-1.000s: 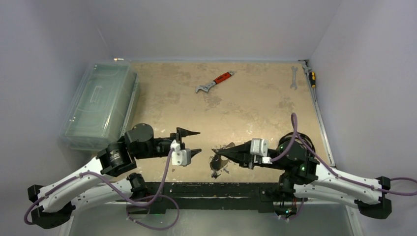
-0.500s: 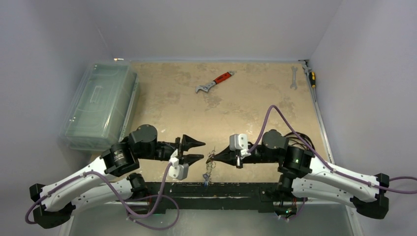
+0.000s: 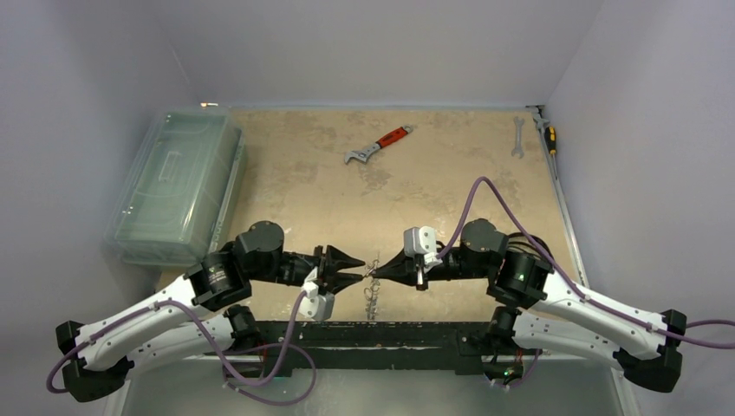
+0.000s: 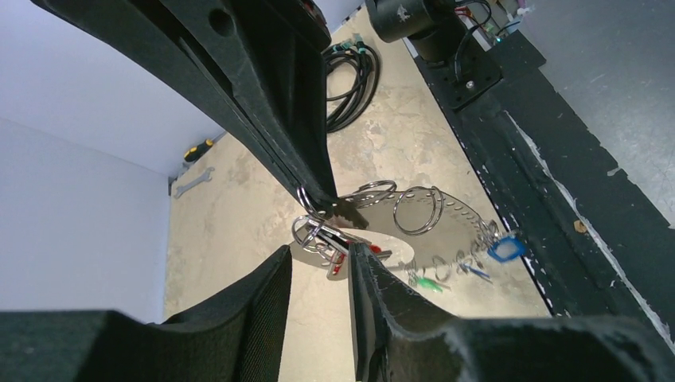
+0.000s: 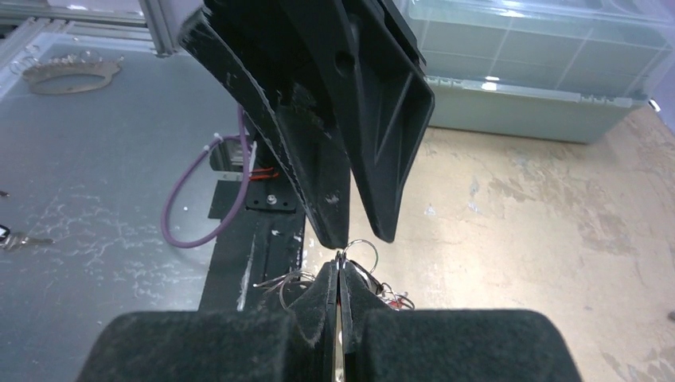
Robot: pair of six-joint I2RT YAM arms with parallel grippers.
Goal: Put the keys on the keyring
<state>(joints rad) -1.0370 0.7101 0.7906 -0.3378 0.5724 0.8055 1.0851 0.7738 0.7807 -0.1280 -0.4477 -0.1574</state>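
silvery keyring [image 4: 460,229] pinched in right hand [image 3: 379,270]; left hand [image 3: 357,269] part open beside keys [image 4: 325,242].

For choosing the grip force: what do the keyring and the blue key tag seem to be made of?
The keyring looks like flat polished metal: silvery, mirror-bright, with small holes punched along its edge. The blue tag is probably plastic: solid saturated colour, little shine, though it is too small to be sure.

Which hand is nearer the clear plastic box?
Left. The left hand is right of the box; the right hand, pinching the keyring, is farther right beyond it.
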